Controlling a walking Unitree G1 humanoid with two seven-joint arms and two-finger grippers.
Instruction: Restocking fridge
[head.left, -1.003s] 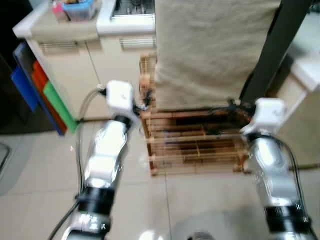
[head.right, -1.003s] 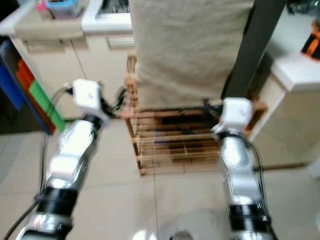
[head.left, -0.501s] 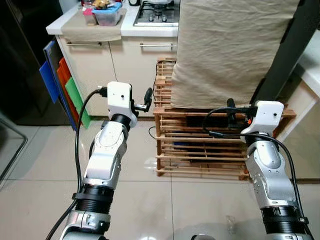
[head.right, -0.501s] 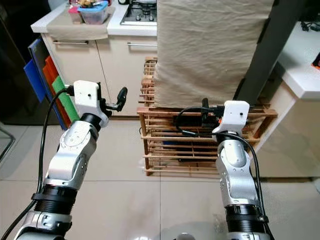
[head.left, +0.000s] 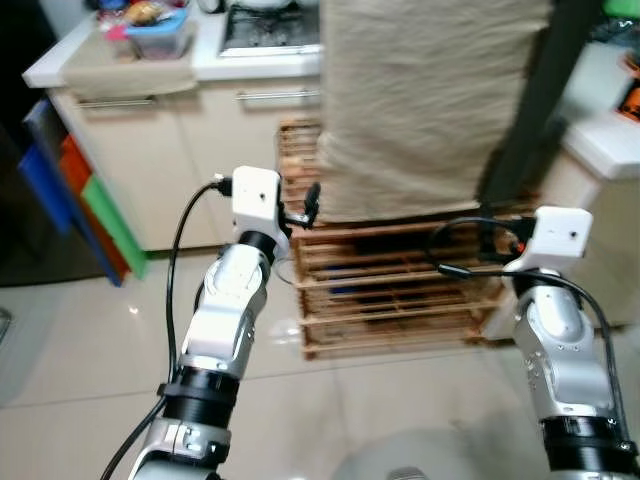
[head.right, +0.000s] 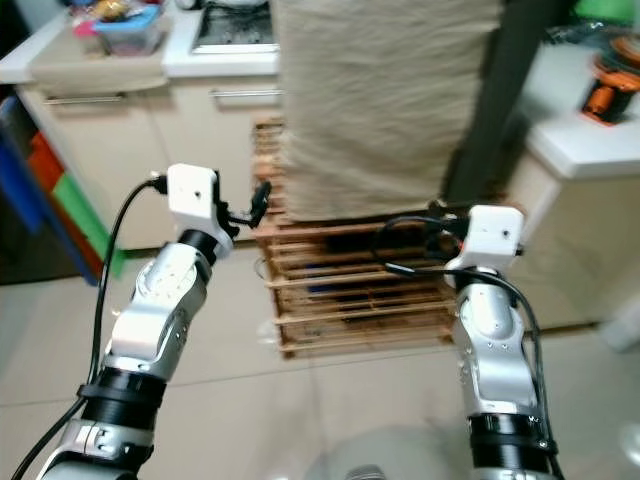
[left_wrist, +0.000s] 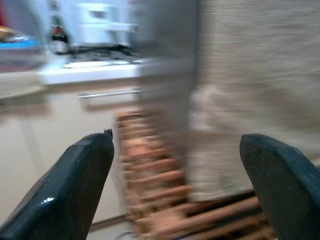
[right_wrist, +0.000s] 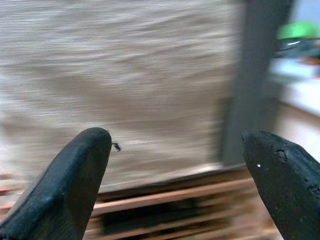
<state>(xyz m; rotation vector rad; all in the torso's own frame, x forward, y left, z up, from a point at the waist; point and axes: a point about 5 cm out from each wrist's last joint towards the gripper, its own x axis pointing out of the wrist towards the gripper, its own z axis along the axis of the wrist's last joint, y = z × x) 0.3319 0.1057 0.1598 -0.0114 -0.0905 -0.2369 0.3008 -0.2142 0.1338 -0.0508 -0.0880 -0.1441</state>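
We stand before a wooden slatted rack (head.left: 400, 290) with a fridge on it, the fridge draped with a beige cloth (head.left: 420, 100), both arms raised in front of us and nothing in either gripper. Our left gripper (left_wrist: 182, 185) has its two black fingers spread wide, with only the rack and cloth seen between them; our right gripper (right_wrist: 175, 185) is spread the same way and equally empty, aimed at the cloth and the dark edge of the fridge beside it. The fridge stands straight ahead on the rack, behind the cloth, but we cannot tell which item we are meant to stock. The nearest candidates are the small containers (head.left: 150, 20) on the kitchen counter (head.left: 130, 65) to our far left, beside the hob (head.left: 270, 25), and some goods, among them an orange thing (head.right: 605, 85), on the white counter (head.right: 600, 130) to our right. The relation that matters is this: the rack lies straight ahead and below gripper height, its long axis running across us from left to right, so both arms reach it about equally, the left gripper sitting just off its near left corner and the right gripper over its right half. The left-hand containers are well apart from us and plainly on the left arm's side. We judge that turning or stepping must come before any reach.
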